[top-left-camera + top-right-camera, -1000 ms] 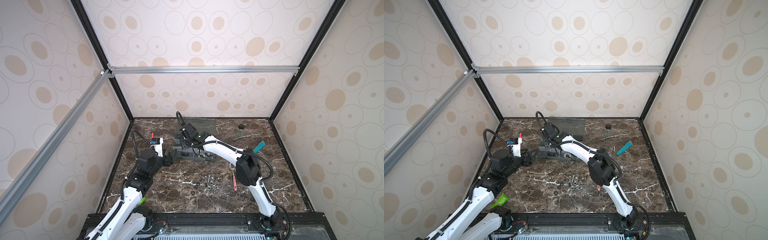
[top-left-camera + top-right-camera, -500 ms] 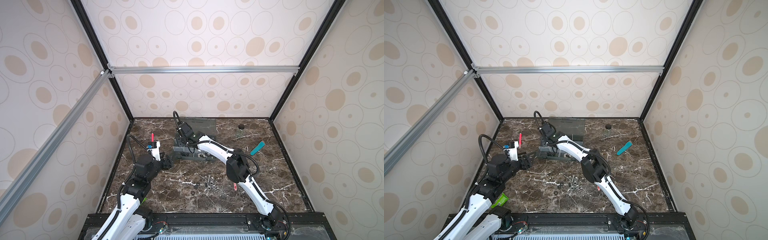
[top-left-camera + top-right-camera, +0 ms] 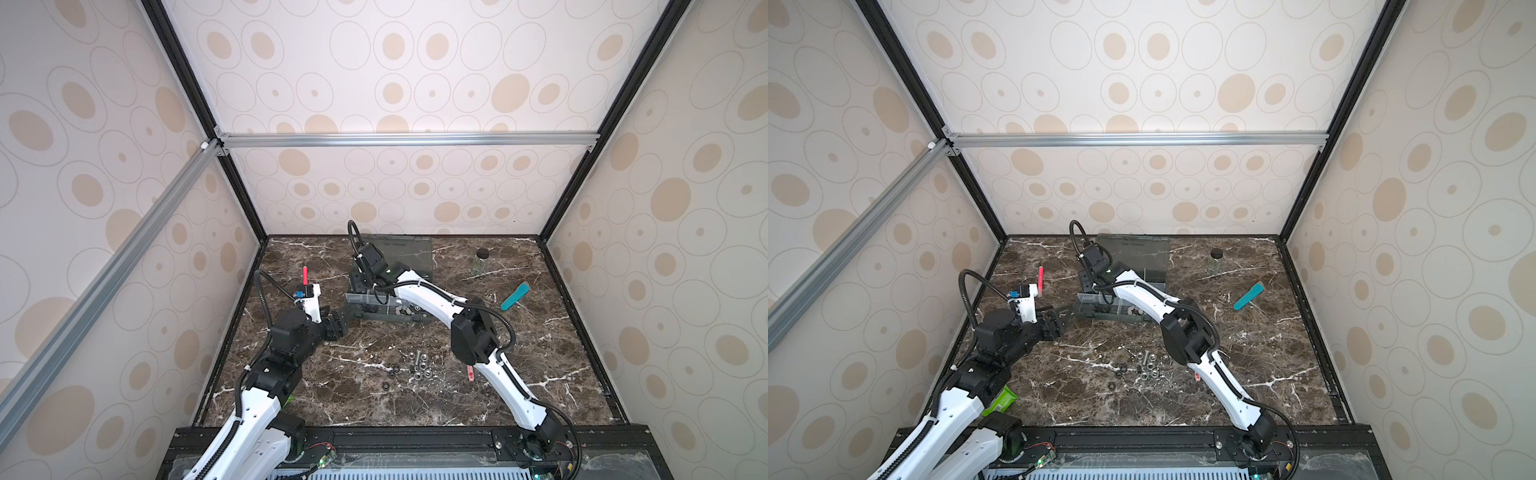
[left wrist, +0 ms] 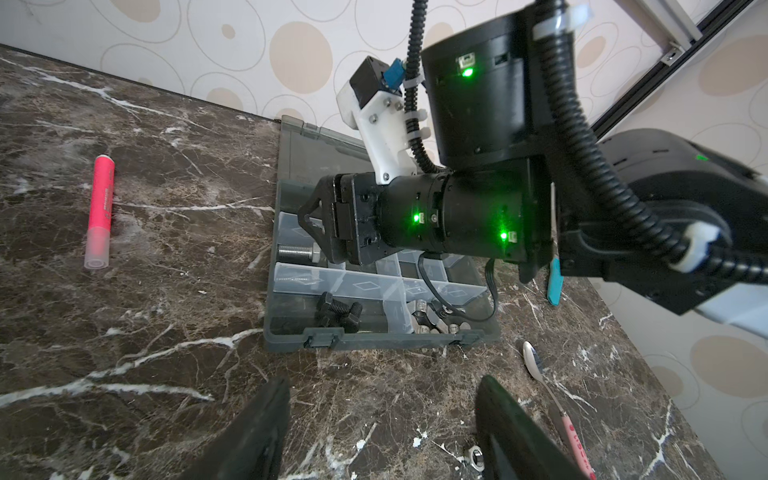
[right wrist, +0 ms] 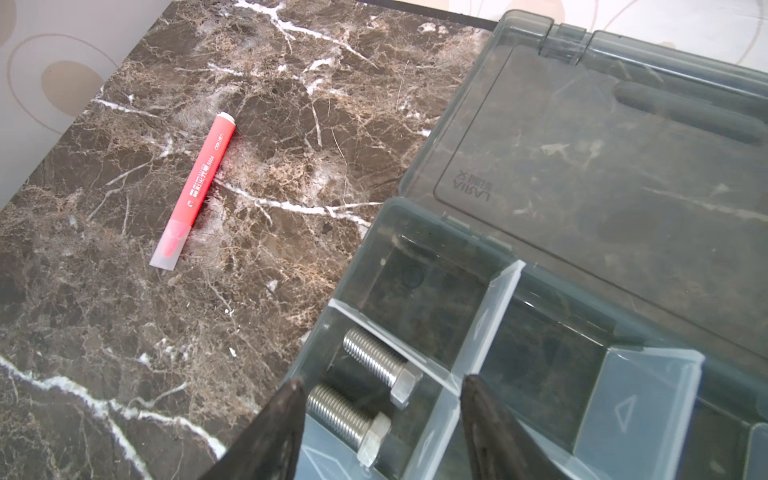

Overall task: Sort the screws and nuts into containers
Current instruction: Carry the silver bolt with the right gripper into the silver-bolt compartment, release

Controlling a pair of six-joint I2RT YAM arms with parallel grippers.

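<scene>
- Desk [image 3: 357, 409]: dark, marble-patterned top with white veins.
- Organizer box [image 3: 376, 315]: grey plastic, set toward the back of the desk near its middle. Its smoky see-through lid [image 5: 582, 158] is swung open and lies behind it.
- Containers [image 5: 494, 307]: small compartments in the box, parted by translucent dividers.
- Screws [image 5: 376, 368]: two silver hex-head ones lie side by side in a container at one end of the box. A few black screws [image 4: 337, 312] sit in the front corner container at that end.
- Nuts [image 3: 417, 366]: a loose cluster of silver and black pieces on the bare desk in front of the box and well apart from it, seen in both top views. A single nut [image 4: 476, 457] lies just beside one finger of the left tool.
- Right tool [image 5: 380, 415]: low over the end container, jaws apart. One silver screw lies between the fingers, with a clear gap at its head.
- Left tool [image 4: 380, 419]: over the desk just in front of the box's front corner, jaws wide and nothing between them.
- Pink marker [image 3: 305, 275]: flat on the desk, left of the box.
- Pink-handled spoon [image 4: 536, 368]: on the desk, right of the nuts.
- Teal piece [image 3: 515, 296]: right of the box.
- Black-capped jar [image 3: 481, 262]: upright, back right.
</scene>
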